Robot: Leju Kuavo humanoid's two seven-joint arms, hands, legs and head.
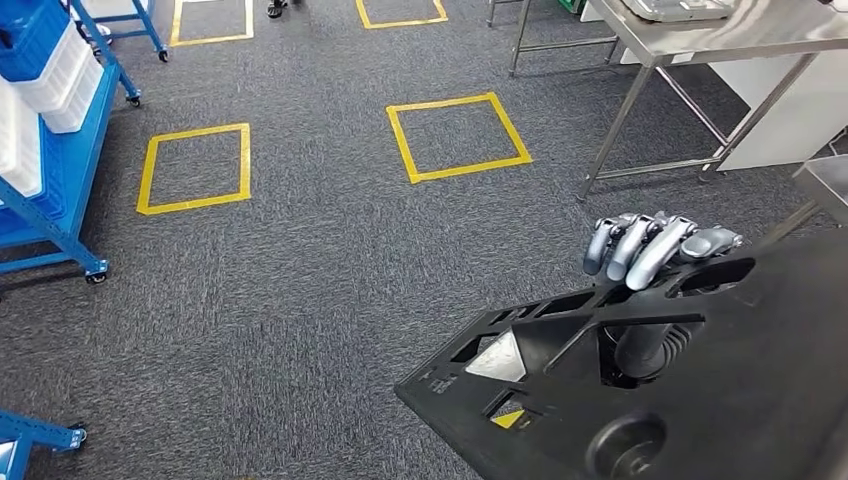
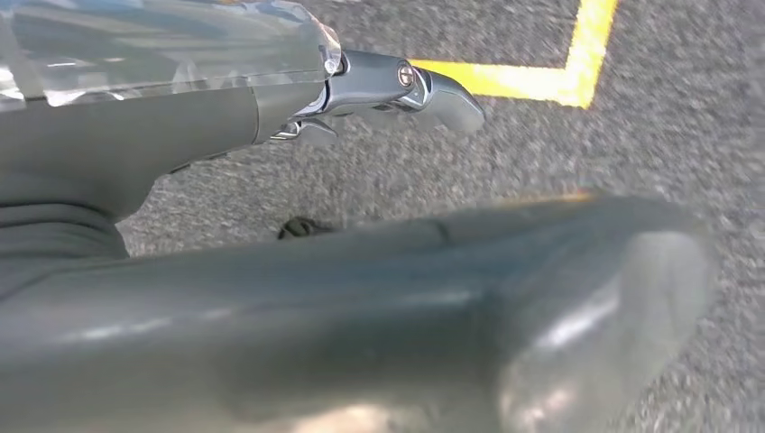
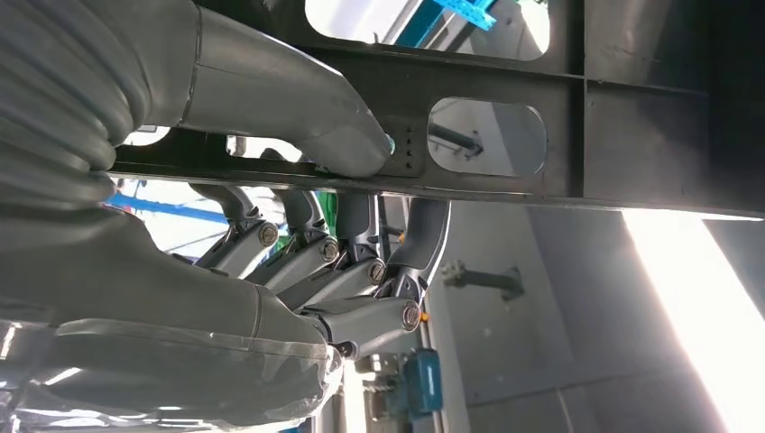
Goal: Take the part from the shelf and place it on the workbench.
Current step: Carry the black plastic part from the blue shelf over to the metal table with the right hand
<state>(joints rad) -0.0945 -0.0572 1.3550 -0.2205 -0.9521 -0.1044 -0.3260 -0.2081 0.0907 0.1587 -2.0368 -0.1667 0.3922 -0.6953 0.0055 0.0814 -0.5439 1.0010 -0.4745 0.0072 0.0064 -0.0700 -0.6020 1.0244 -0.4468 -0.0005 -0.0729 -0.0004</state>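
The part (image 1: 720, 400) is a large flat black plastic panel with several cut-outs, held up at the lower right of the head view. My right hand (image 1: 655, 245) grips its far edge, with the fingers curled over the top. In the right wrist view the thumb (image 3: 343, 144) presses one face of the part (image 3: 577, 135) and the fingers (image 3: 361, 262) wrap the other side. My left hand (image 2: 298, 271) hangs over the grey carpet and holds nothing; its fingers (image 2: 424, 86) are stretched out. The steel workbench (image 1: 760, 25) stands at the far right.
A blue wheeled shelf (image 1: 60, 200) with white bins (image 1: 60, 80) stands at the left edge. Two yellow taped squares (image 1: 458, 137) (image 1: 195, 168) mark the grey carpet between shelf and workbench. A person's feet (image 1: 277, 8) show at the top. Another blue frame (image 1: 30, 435) sits lower left.
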